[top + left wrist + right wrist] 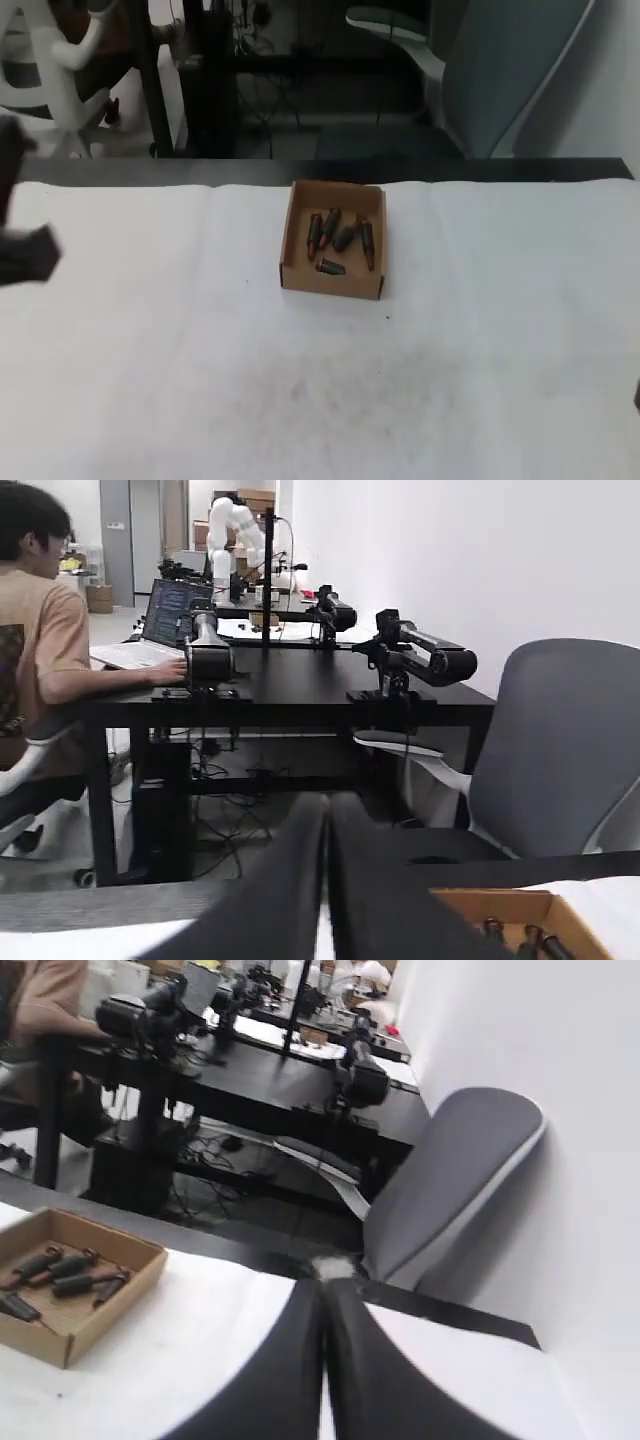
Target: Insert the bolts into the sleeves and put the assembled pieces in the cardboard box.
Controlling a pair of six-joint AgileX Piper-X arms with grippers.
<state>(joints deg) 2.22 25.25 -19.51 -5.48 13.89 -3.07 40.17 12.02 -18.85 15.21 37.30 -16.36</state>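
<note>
This is a robotics lab laid out like an office. Long black desks (290, 695) carry small dark robot arms (430, 660), and a tall white robot arm (238, 530) stands farther back. An open laptop (170, 610) sits nearby, loose cables (235, 780) hang beneath, and a grey padded office chair (560, 740) stands behind the white-covered surface (320, 380).

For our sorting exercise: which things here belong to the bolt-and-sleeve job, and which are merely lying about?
Job: cardboard box, assembled pieces inside it, left gripper, right gripper.
Lying about: grey chair, black desk.
</note>
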